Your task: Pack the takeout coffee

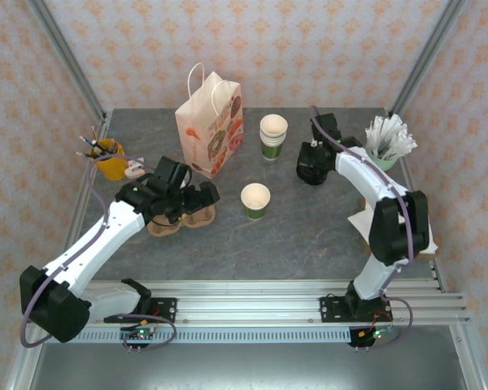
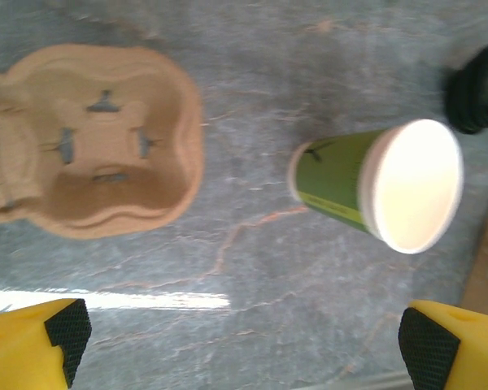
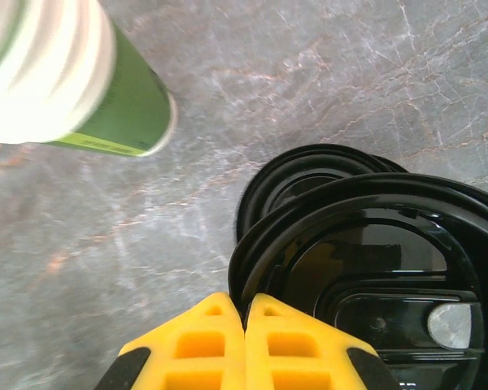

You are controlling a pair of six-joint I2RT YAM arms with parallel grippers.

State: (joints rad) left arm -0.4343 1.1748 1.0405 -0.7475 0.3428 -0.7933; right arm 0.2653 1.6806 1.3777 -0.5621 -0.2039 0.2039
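Coffee cup (image 1: pixel 255 201) stands upright mid-table, open-topped, cream inside, touching nothing. Left gripper (image 1: pixel 202 195) has its jaws spread wide and holds nothing, hanging over the cardboard cup carrier (image 1: pixel 179 221) just left of the cup. Right gripper (image 3: pixel 246 313) is closed, tips at the rim of the top black lid (image 3: pixel 374 276); whether it pinches the rim is unclear. Stack of green cups (image 1: pixel 272 136) stands between paper bag (image 1: pixel 210 122) and lids. Mint cup of sticks (image 1: pixel 388 142) is to the right.

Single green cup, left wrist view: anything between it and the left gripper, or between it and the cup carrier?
Nothing visible. Bare table separates the left gripper from the green cup, and the cup from the cardboard cup carrier. The black lids sit beyond the cup, off both paths.
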